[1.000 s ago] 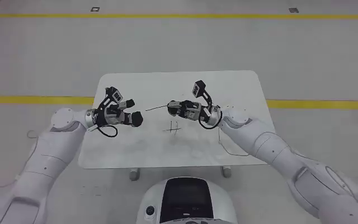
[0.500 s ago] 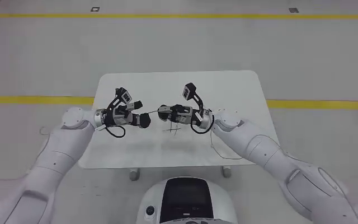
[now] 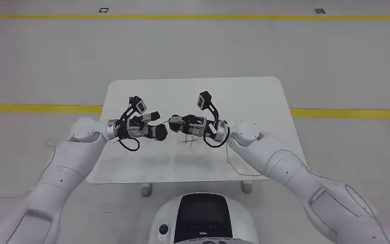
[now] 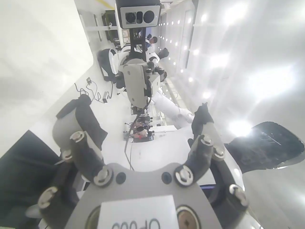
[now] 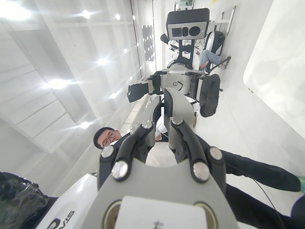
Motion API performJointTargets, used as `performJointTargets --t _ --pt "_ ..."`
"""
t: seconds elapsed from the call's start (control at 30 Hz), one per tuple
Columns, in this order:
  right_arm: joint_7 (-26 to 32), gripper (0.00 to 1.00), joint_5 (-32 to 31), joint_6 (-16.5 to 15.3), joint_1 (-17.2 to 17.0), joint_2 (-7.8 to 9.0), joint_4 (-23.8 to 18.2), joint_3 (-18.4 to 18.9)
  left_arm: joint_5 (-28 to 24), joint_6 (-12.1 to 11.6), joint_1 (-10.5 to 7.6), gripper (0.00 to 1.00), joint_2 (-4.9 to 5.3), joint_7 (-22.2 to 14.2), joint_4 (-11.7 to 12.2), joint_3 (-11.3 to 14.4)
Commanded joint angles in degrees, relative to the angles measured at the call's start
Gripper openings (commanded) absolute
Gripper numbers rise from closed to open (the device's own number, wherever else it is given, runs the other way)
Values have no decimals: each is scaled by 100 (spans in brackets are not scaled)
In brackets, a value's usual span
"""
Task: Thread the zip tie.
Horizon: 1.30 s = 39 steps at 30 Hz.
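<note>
So here's where we're at: our right gripper [image 5: 168, 96] has its jaws pinched shut on the zip tie [image 4: 127, 151], holding it in the air above the counter [image 3: 256, 97] so the free end points straight at our left gripper [image 4: 140, 106]. The left jaws are spread wide with the zip tie running in between them. We figure that's to leave room for lining up before clamping. Can't make out the head end.

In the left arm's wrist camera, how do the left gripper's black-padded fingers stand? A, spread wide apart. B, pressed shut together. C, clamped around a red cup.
A: the left gripper shows its two fingers well apart, with the thin dark zip tie running between them.
</note>
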Motion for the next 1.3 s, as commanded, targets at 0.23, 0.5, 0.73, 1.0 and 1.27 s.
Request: performJointTargets --t 0.23,0.5,0.73,1.0,1.27 --pt "-179 0 -547 312 -174 38 -240 244 53 50 131 100 19 201 -219 -98" --pt "-242 0 -1078 664 -310 84 -413 495 80 77 179 56 24 138 -263 -171" --pt "-210 0 -1459 926 -410 94 -562 638 153 112 184 44 15 134 -259 -186" --pt "-54 0 -1500 1008 -539 74 -638 835 218 153 155 37 -10 146 -211 -172" --pt "-22 0 -1549 1029 -638 33 -645 973 257 172 102 27 -48 146 -143 -126"
